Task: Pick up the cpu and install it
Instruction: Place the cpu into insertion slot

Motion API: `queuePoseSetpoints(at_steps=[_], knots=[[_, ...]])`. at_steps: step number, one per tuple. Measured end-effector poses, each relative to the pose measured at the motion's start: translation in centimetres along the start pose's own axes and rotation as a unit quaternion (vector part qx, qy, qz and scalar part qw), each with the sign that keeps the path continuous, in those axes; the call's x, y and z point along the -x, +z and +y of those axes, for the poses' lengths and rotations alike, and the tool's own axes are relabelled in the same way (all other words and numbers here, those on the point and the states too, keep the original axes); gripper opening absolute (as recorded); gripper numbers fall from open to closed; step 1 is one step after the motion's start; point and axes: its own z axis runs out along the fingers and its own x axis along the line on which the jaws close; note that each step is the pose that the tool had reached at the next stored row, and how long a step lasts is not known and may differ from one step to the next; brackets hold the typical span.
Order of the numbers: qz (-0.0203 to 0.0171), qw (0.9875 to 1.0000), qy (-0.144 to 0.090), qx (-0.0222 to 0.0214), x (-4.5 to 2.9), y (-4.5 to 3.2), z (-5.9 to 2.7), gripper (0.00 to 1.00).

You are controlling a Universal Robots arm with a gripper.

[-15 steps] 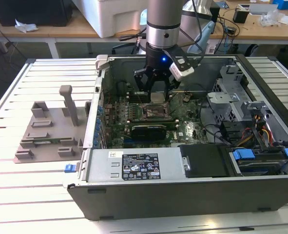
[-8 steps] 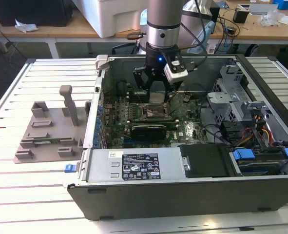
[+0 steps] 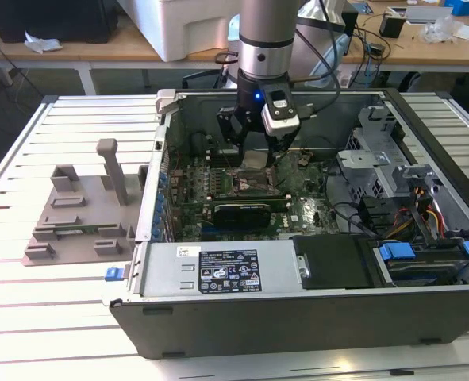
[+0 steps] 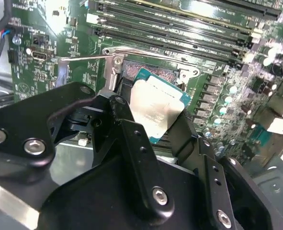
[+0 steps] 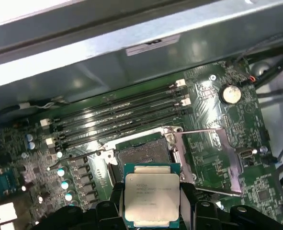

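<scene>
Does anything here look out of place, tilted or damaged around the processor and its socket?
Nothing stands out. The gripper holds the cpu by two opposite edges, close to the open socket. The retention frame is swung aside, and no damage shows.

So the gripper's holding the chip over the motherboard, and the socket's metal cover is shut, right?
No, the cover on the socket is swung open, as the first wrist view shows. The gripper does hold the chip over the motherboard.
</scene>
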Motion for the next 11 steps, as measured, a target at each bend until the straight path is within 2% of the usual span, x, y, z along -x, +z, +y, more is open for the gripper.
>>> queuePoseSetpoints(at_steps=[2,3,6,11], knots=[[0.0003,0.9999,0.015,-0.0001,0.00,0.00,0.00,0.55],[0.0007,0.9996,0.030,-0.0002,0.00,0.00,0.00,0.55],[0.0011,0.9987,0.050,-0.0002,0.00,0.01,0.00,0.55],[0.0019,0.9965,0.084,-0.0005,0.00,0.01,0.00,0.55]])
